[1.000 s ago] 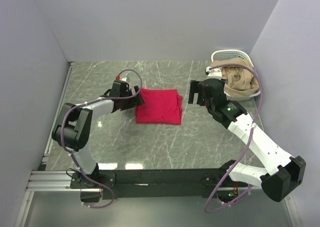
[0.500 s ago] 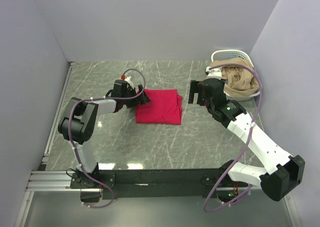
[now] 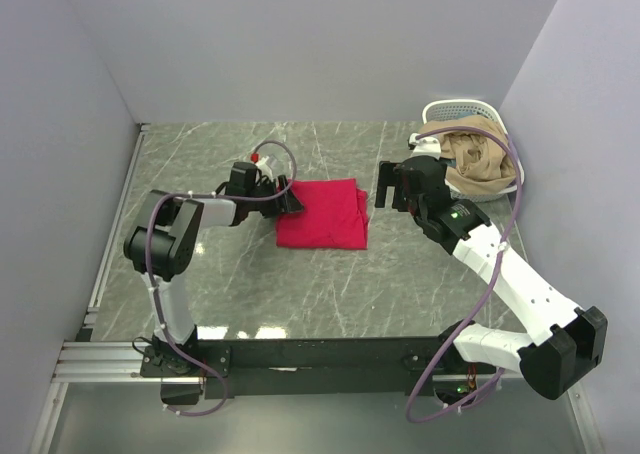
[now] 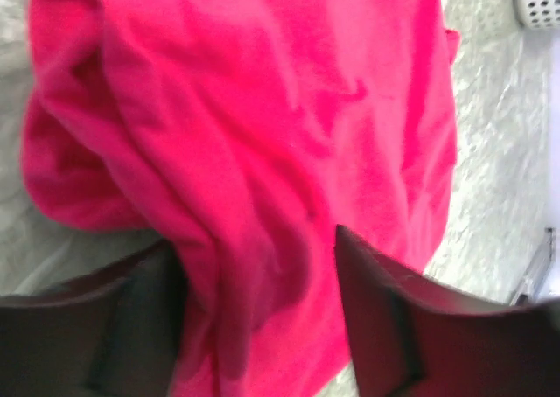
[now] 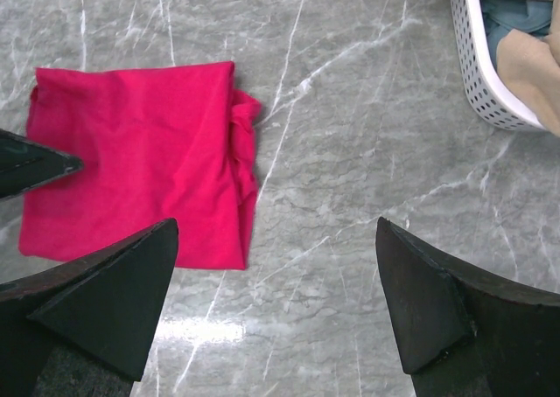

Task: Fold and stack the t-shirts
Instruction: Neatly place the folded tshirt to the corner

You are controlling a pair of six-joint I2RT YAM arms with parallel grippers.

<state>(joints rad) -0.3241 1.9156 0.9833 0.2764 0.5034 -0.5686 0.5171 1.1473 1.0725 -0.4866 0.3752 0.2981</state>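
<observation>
Matt red cloth t-shirt [image 3: 320,216] on a glossy marble-patterned table [image 3: 300,286]; the white lattice basket [image 3: 458,107] looks plastic.

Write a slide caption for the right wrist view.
Open right hand above the marble table; folded red t-shirt at left, white basket at upper right.

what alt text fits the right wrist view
A folded crimson t-shirt lies on a grey marble table, left of centre. The open right gripper fills the bottom corners; a white lattice basket holding tan cloth shows at top right.
</observation>
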